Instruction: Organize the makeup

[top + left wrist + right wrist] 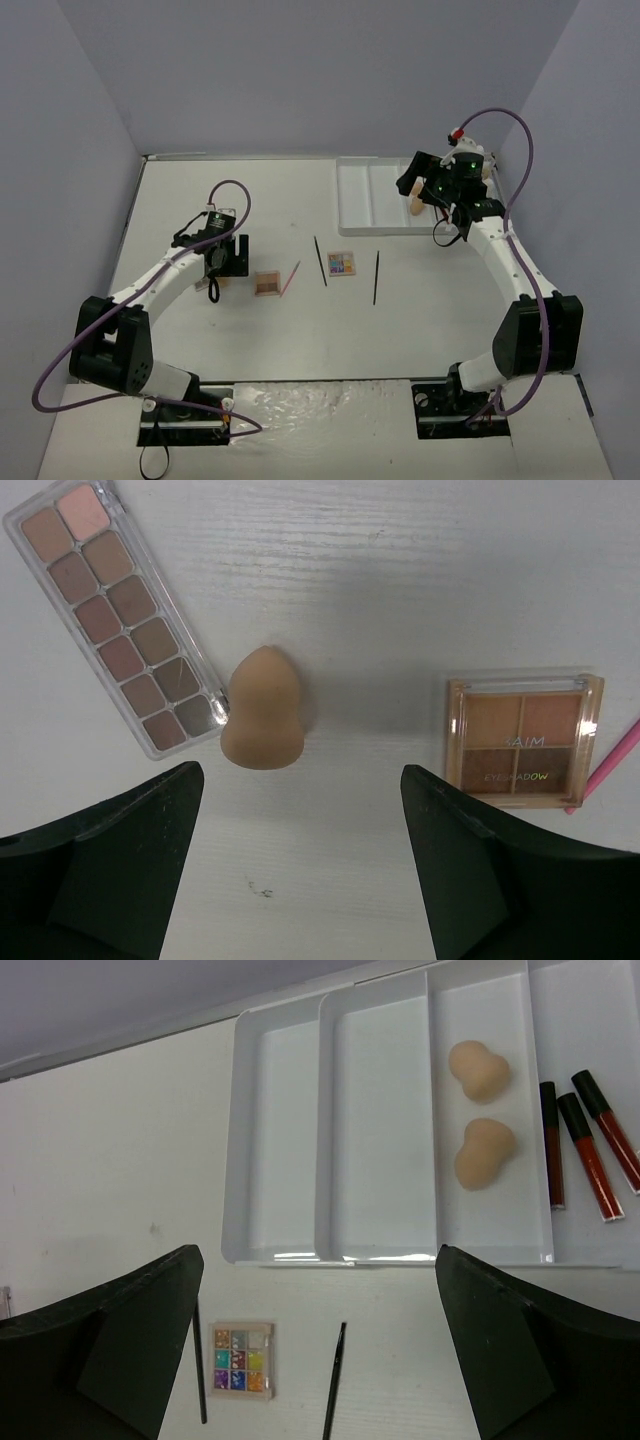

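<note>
Two peach egg-shaped sponges (pixel 485 1152) lie one behind the other, apart, in one long compartment of the large white divided plastic tray (pixel 278 1140). In the compartment just beside them, to the right in the right wrist view, three red-and-black lipstick tubes (pixel 583 1155) lie side by side.

More makeup is out on the white table (pixel 200 200), all on the tray's near side. Near the tray's near edge sits a small square many-coloured eyeshadow palette (pixel 242 1360). Two thin black pencils (pixel 335 1380) flank it, one on each side and apart from it. Well to the left of the tray lies a square brown-toned eyeshadow palette (pixel 522 738) in a clear case. A thin pink pencil (pixel 610 770) is at its corner; whether they touch I cannot tell. Farther from the tray again lies a third peach sponge (pixel 262 712), on its side. A long clear palette of nude shades (pixel 115 620) seems to touch it with one corner.

The left gripper (pixel 298 780) hangs over the table by this third sponge, its black jaws spread wide and holding nothing. The right gripper (pixel 318 1260) hovers above the tray's right part, jaws likewise wide and holding nothing.
</note>
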